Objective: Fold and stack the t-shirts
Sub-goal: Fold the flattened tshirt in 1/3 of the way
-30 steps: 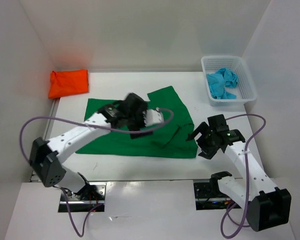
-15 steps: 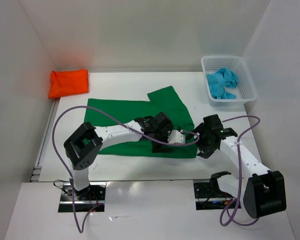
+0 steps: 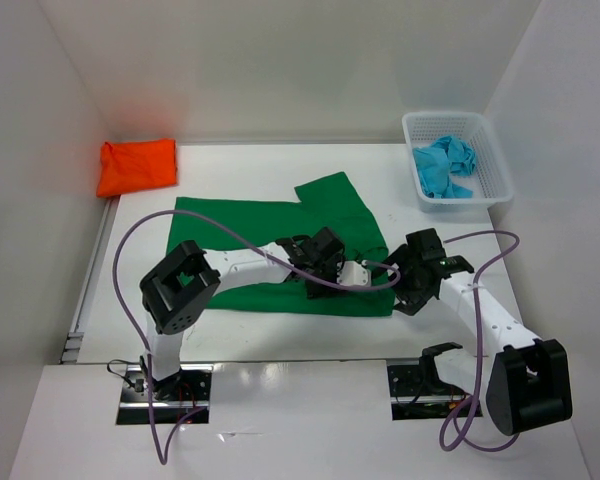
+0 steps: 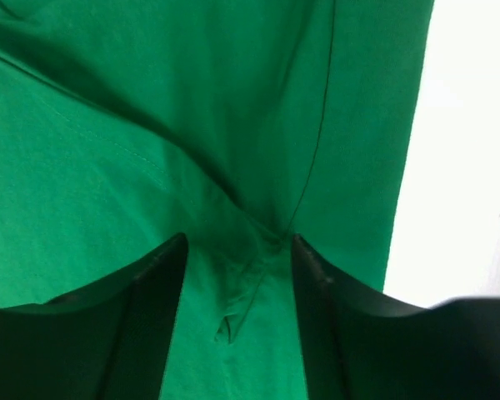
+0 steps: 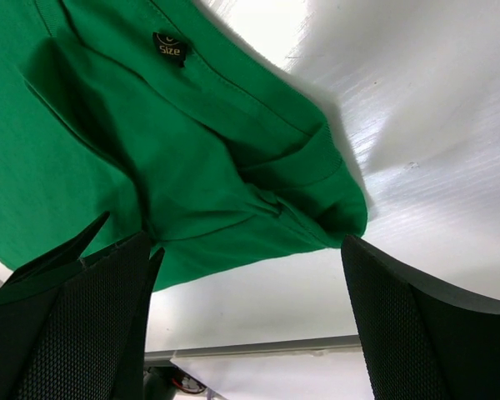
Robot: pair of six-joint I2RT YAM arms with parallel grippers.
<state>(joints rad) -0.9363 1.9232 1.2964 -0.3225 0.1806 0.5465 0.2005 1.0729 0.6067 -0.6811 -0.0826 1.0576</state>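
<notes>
Top view: green t-shirt (image 3: 230, 225) spread on table (image 3: 270, 165). L gripper (image 4: 237, 242) jaws straddle a cloth pucker, grip unclear; R gripper (image 5: 246, 242) wide open at shirt's near-right corner.

Top camera looks down; 2 wrist cameras sit close over green shirt (image 3: 335, 205).

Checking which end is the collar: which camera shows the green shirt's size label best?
Right wrist view: the size label sits plainly on the green shirt. Left wrist view shows only bunched green cloth at the left claw. Top view shows most of the shirt, label not discernible.
</notes>
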